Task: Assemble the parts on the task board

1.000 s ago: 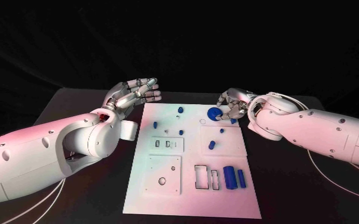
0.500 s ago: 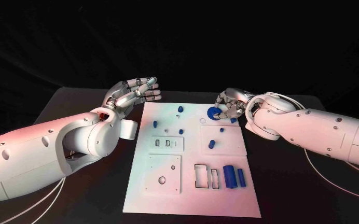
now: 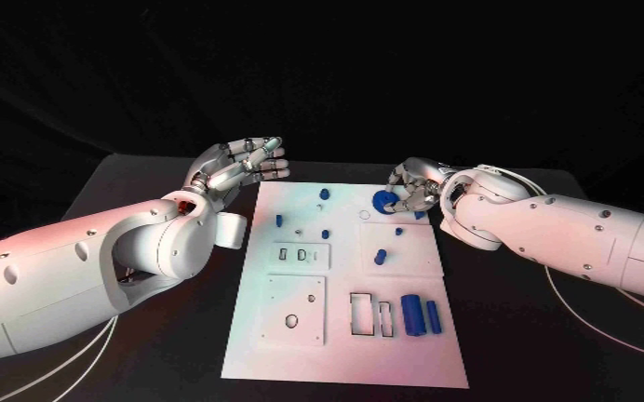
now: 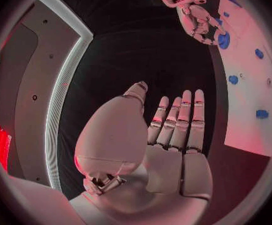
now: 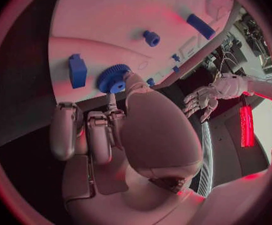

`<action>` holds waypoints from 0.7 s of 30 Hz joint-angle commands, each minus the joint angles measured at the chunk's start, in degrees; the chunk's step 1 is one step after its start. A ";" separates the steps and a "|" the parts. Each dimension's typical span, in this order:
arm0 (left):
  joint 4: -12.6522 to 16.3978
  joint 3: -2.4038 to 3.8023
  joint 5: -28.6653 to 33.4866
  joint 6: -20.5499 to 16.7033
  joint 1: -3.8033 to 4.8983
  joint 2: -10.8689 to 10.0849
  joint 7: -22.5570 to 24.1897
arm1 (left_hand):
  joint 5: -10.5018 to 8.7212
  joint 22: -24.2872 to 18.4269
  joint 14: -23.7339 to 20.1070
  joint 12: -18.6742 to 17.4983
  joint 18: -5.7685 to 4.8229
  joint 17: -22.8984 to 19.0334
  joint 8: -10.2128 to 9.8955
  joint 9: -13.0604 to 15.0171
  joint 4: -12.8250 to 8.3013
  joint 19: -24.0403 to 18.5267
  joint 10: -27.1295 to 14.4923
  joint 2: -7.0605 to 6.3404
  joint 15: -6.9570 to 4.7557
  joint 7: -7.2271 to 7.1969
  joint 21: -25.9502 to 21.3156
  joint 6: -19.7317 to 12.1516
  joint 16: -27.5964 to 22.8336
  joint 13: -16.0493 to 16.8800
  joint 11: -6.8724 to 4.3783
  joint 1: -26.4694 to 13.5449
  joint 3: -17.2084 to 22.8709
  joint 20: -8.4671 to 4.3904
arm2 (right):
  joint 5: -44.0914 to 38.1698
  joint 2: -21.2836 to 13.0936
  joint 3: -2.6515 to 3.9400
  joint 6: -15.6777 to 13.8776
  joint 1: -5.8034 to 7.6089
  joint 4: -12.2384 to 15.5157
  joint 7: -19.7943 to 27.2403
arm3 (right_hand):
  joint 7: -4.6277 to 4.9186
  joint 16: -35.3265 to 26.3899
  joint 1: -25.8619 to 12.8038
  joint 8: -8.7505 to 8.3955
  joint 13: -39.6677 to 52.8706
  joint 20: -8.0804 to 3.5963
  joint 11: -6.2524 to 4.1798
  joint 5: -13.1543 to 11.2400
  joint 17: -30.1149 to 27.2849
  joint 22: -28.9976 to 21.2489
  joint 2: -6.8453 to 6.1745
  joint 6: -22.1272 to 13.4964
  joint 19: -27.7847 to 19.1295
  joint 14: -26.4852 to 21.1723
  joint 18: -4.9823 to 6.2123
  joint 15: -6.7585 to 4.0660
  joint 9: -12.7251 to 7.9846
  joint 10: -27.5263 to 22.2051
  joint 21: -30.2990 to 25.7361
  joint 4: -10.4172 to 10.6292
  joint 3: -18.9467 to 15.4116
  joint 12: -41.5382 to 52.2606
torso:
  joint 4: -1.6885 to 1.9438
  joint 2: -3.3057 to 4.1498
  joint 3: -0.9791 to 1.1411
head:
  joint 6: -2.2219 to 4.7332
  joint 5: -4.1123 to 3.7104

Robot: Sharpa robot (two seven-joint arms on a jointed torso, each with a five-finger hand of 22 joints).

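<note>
The task board [image 3: 346, 328] is white on a black tabletop [image 3: 148, 188]. The parts on it are blue, among them a toothed blue gear [image 3: 385, 202]. Both arms are white; the left hand [image 3: 242, 165] and right hand [image 3: 416, 185] are silver.

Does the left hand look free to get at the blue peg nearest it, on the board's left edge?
Probably yes. The left hand is held open above the table with nothing in it, and nothing stands between it and the peg. The right hand is busy at the blue gear.
</note>
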 commanded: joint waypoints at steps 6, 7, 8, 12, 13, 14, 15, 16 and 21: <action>0.08 0.04 0.09 1.34 0.05 0.05 -0.07 | -0.12 -0.08 -0.27 -0.24 0.55 0.00 -0.10 0.01 -0.14 0.27 -0.45 0.19 0.23 4.17 -0.22 -0.43 -0.25 -0.09 0.08 0.42 -0.26 0.00 | -3.35 0.32 -0.06 0.70 -0.37 -0.23 -0.23 | -0.17 0.23 0.58 0.06 6.39 0.03 -0.21 0.22 15.07 1.51 0.57 1.77 0.51 5.98 -1.21 -0.13 -0.38 0.46 0.53 0.15 1.77 0.39 | -0.01 -0.01 0.07 | -0.19 -0.01; 0.07 0.04 0.09 1.35 0.05 0.05 -0.09 | -0.12 -0.08 -0.27 -0.24 0.55 0.00 -0.10 0.01 -0.14 0.27 -0.45 0.19 0.23 4.17 -0.22 -0.43 -0.25 -0.09 0.08 0.42 -0.26 0.00 | -3.42 0.34 -0.06 0.63 -0.39 -0.23 -0.20 | -0.29 0.23 0.34 0.17 6.47 -0.01 -0.32 0.24 15.07 1.58 0.74 2.41 0.53 5.98 -1.21 -0.20 -0.43 0.53 0.57 0.23 2.21 0.43 | -0.02 0.00 0.05 | -0.15 -0.05; 0.07 0.04 0.09 1.37 0.05 0.05 -0.11 | -0.12 -0.08 -0.27 -0.24 0.55 0.00 -0.10 0.01 -0.14 0.27 -0.45 0.19 0.23 4.17 -0.22 -0.43 -0.25 -0.09 0.08 0.42 -0.26 0.00 | -3.48 0.36 -0.06 0.54 -0.40 -0.21 -0.14 | -0.56 0.23 0.01 0.24 6.63 -0.14 -0.55 0.14 15.07 1.69 1.05 3.48 0.56 5.98 -1.22 -0.37 -0.50 0.66 0.62 0.26 3.03 0.52 | -0.02 0.00 0.06 | -0.15 -0.05; 0.04 0.04 0.09 1.45 0.05 0.06 -0.18 | -0.13 -0.11 -0.34 -0.26 0.54 -0.01 -0.12 0.00 -0.13 0.24 -0.65 0.18 0.26 4.19 -0.25 -0.51 -0.30 -0.10 0.09 0.40 -0.28 0.00 | -3.65 0.27 -0.06 -0.74 -0.43 0.19 0.35 | -1.86 0.23 0.64 -0.23 7.90 -1.10 -1.74 -1.99 15.07 2.25 1.02 7.73 0.75 5.98 -1.29 -1.43 -0.75 1.69 0.86 0.06 8.19 1.17 | -0.02 -0.03 0.04 | -0.22 0.03; 0.03 0.04 0.09 1.48 0.05 0.06 -0.20 | -0.13 -0.11 -0.34 -0.26 0.54 -0.01 -0.12 0.00 -0.13 0.24 -0.65 0.18 0.26 4.19 -0.25 -0.51 -0.30 -0.10 0.09 0.40 -0.28 0.00 | -3.71 0.22 -0.06 -1.43 -0.44 0.37 0.57 | -2.05 0.23 0.82 -0.33 8.19 -1.24 -1.90 -2.21 15.07 2.38 0.91 8.30 0.81 5.98 -1.32 -1.58 -0.74 1.92 0.94 0.00 9.16 1.32 | -0.01 -0.02 0.05 | -0.20 0.02; 0.03 0.04 0.09 1.51 0.05 0.06 -0.22 | -0.13 -0.11 -0.34 -0.26 0.54 -0.01 -0.12 0.00 -0.13 0.24 -0.65 0.18 0.26 4.19 -0.25 -0.51 -0.30 -0.10 0.09 0.40 -0.28 0.00 | -3.76 0.17 -0.06 -2.25 -0.45 0.55 0.87 | -2.24 0.23 0.91 -0.39 8.52 -1.38 -2.08 -2.31 15.07 2.52 0.77 8.94 0.88 5.98 -1.35 -1.72 -0.69 2.18 1.02 -0.04 10.16 1.50 | -0.02 -0.02 0.07 | -0.18 0.02; 0.02 0.04 0.09 1.54 0.05 0.06 -0.24 | -0.13 -0.11 -0.34 -0.26 0.54 -0.01 -0.12 0.00 -0.13 0.24 -0.65 0.18 0.26 4.19 -0.25 -0.51 -0.30 -0.10 0.09 0.40 -0.28 0.00 | -3.78 0.13 -0.06 -3.18 -0.45 0.74 1.23 | -2.37 0.23 0.81 -0.50 8.89 -1.49 -2.20 -2.32 15.07 2.60 0.67 9.35 0.92 5.98 -1.37 -1.84 -0.66 2.47 1.05 -0.01 11.00 1.69 | -0.03 -0.01 0.08 | -0.19 0.03; 0.00 0.04 0.09 1.56 0.05 0.06 -0.27 | -0.13 -0.11 -0.34 -0.26 0.54 -0.01 -0.12 0.00 -0.13 0.24 -0.65 0.18 0.26 4.19 -0.25 -0.51 -0.30 -0.10 0.09 0.40 -0.28 0.00 | -3.80 0.09 -0.06 -4.25 -0.46 0.97 1.59 | -2.45 0.23 0.35 -0.65 9.06 -1.58 -2.27 -2.38 15.07 2.74 0.62 9.67 0.99 5.98 -1.40 -1.91 -0.63 2.61 1.14 0.11 11.76 1.78 | -0.03 -0.02 0.07 | -0.20 0.01; -0.04 0.04 0.09 1.66 0.04 0.11 -0.33 | -0.13 -0.11 -0.34 -0.26 0.54 -0.01 -0.12 0.00 -0.13 0.24 -0.65 0.18 0.26 4.19 -0.25 -0.51 -0.30 -0.10 0.09 0.40 -0.28 0.00 | -5.74 -0.22 -0.05 -9.97 -0.47 2.53 2.21 | -2.80 0.23 -0.91 -1.00 9.77 -1.87 -2.59 -2.45 15.07 3.37 -0.28 10.68 1.35 5.98 -1.55 -2.20 -0.28 3.17 1.55 -0.09 14.10 2.15 | -0.04 -0.09 0.02 | -0.07 0.02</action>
